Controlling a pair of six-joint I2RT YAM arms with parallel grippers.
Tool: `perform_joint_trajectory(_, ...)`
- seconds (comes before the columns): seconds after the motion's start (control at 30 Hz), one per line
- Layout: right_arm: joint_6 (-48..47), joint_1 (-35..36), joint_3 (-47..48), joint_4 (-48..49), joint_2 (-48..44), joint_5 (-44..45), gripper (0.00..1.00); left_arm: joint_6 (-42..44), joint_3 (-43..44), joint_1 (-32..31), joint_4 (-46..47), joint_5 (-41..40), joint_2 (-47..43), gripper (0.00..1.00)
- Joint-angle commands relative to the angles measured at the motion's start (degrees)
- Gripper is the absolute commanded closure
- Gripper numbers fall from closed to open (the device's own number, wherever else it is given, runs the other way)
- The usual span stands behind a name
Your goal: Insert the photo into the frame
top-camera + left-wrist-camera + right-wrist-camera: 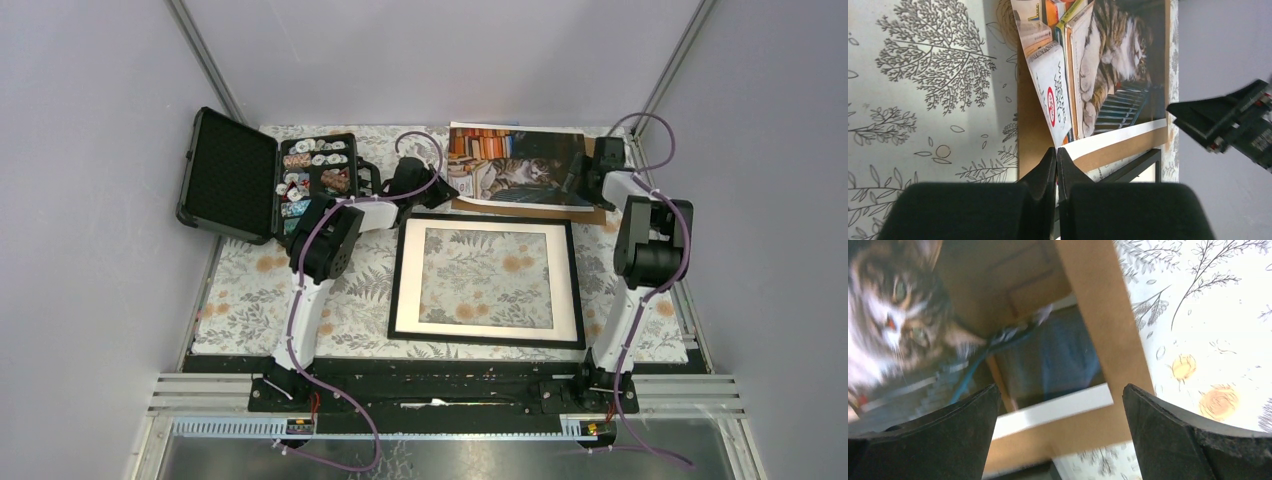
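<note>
Photo [520,165]: long axis left-right, on brown board [1028,135].
Frame [400,280]: nearer, same axis.
Left gripper [1056,152]: clenched at photo's near-left corner.
Right gripper [1060,390]: released, above photo.

1. Your right hand [1060,390] shows two black fingers [943,435] set wide apart at the bottom of the view.
2. Beyond them lies the rectangular photo [908,325] of a grey tabby cat, blurred, its white edge running between the fingers.
3. A flat brown board [1098,330] underlies it, showing past its edges.
4. At right you see the white floral tabletop [1208,315].
</note>
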Motion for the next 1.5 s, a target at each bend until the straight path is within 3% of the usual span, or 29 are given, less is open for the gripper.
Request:
perform_joint_trajectory(0.0, -24.2, 10.6, -7.6, 10.2, -11.4, 5.7, 0.00, 4.7, 2.5, 0.7, -1.8, 0.9, -4.8, 1.00)
perform_joint_trajectory(0.1, -38.7, 19.2, -12.9, 18.9, -12.5, 9.3, 0.00, 4.7, 2.4, 1.2, -1.9, 1.9, -5.1, 1.00)
perform_joint_trajectory(0.2, -48.4, 26.3, -15.7, 22.8, -11.4, 6.1, 0.00, 3.9, 2.4, 1.9, -1.5, 3.3, -5.2, 1.00)
perform_joint_trajectory(0.33, -49.8, 30.2, -13.5, 22.1, -9.4, 2.2, 0.00, 2.6, 2.1, 2.6, -1.1, 5.6, -5.8, 1.00)
perform_joint_trajectory(0.47, -50.9, 32.2, -16.9, 27.4, -10.8, -2.7, 0.00, -1.2, 1.8, 3.4, -0.1, 9.4, -6.9, 1.00)
perform_joint_trajectory(0.6, -53.5, 33.4, -20.1, 29.6, -12.5, -9.9, 0.04, -9.2, -1.7, 4.7, 7.8, 14.2, -7.7, 1.00)
perform_joint_trajectory(0.73, -57.1, 36.1, -20.6, 33.0, -11.0, -2.4, 0.10, -12.8, -2.8, 5.3, 9.5, 16.1, -7.3, 1.00)
perform_joint_trajectory(0.83, -61.5, 38.2, -20.6, 39.4, -8.6, 9.0, 0.24, -13.0, -3.2, 5.6, 9.1, 16.3, -7.7, 1.00)
perform_joint_trajectory(1.0, -68.1, 39.8, -21.7, 47.8, -4.7, 17.2, 0.26, -13.0, -3.1, 5.7, 8.2, 16.9, -8.2, 1.00)
perform_joint_trajectory(1.37, -67.0, 39.9, -17.7, 43.3, -2.3, 18.2, 0.80, -12.4, -4.2, 6.2, 8.3, 17.4, -10.4, 1.00)
perform_joint_trajectory(1.47, -67.2, 39.9, -17.3, 45.8, -1.1, 20.1, 0.96, -12.4, -4.3, 6.3, 8.7, 17.9, -10.8, 1.00)
